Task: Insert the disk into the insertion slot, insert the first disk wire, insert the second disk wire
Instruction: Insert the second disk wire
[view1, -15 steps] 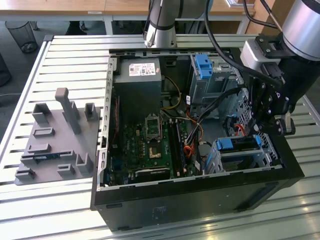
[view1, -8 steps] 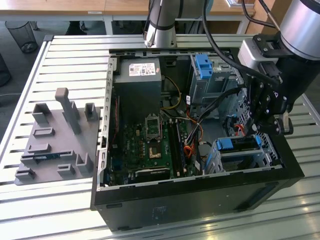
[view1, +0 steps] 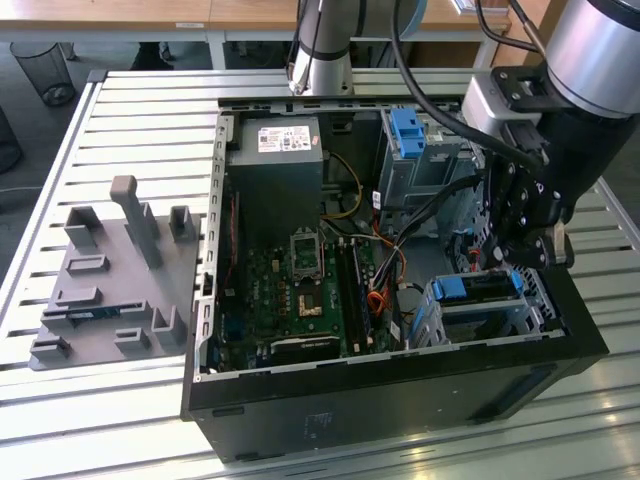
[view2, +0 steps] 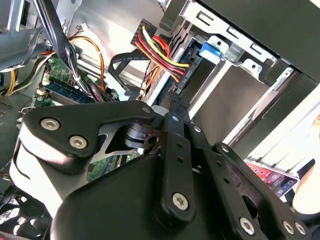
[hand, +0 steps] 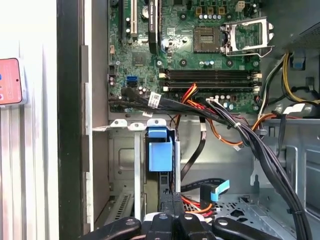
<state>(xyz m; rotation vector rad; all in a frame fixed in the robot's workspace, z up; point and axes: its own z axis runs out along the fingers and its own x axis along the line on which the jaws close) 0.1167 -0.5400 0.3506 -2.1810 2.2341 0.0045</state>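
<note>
Presently the arm (view1: 590, 50) is angled down into the computer case (view1: 400, 400). The gripper (view1: 522, 262) is held just behind the disk (view1: 478, 288), fingers (view2: 170, 130) drawn together; whether anything is pinched cannot be told. The disk is seated in the insertion slot (view1: 495, 325), at the exterior view's right.

The disk (view1: 478, 287), a flat drive in a bright blue carrier, stands on edge inside the slot (view1: 490, 325), a low grey cage of perforated sheet metal in the corner of the case (view1: 400, 400) on the exterior view's right. The carrier's blue bar shows along the slot's open top. A wire bundle (view2: 160, 52) of red, yellow and black ends in a black plug at the disk's end; whether it is seated cannot be told. A black wire (hand: 216, 191) with a blue plug lies near.
</note>
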